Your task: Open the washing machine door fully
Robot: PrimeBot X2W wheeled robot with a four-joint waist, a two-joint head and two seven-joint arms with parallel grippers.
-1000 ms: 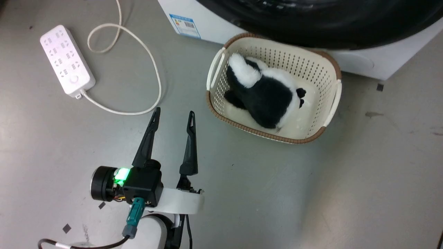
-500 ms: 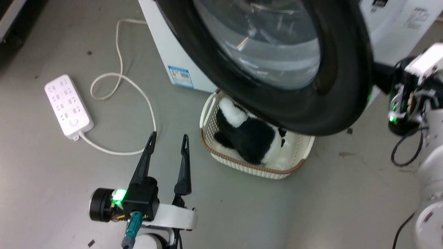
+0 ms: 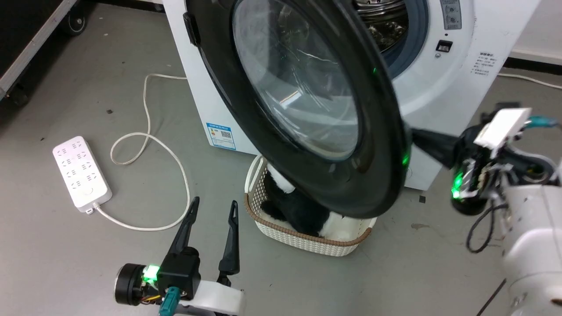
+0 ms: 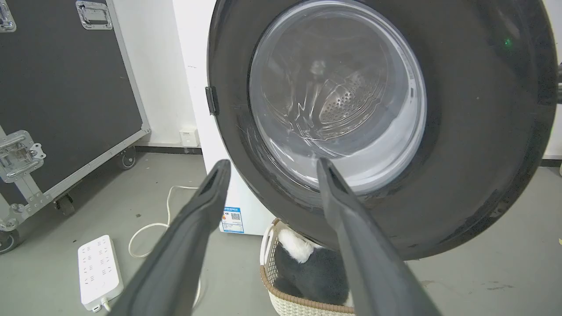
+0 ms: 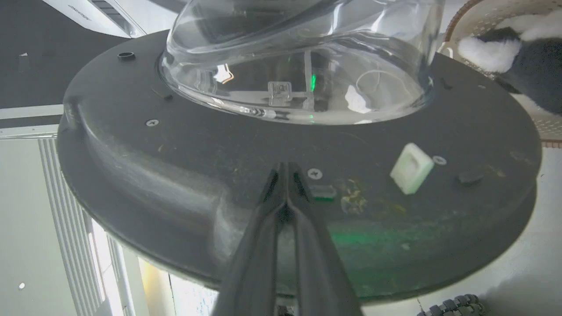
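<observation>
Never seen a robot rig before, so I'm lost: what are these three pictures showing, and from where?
A two-armed robot is opening a washing machine. One picture is from its head camera; the others look along each gripper's fingers. The washing machine door, black rim around glass, stands part open. The right gripper, shut and empty, has its tips at the door's inner face. The left gripper hangs open, empty. On the floor: a cream basket holding a black-and-white plush toy, and a white power strip.
</observation>
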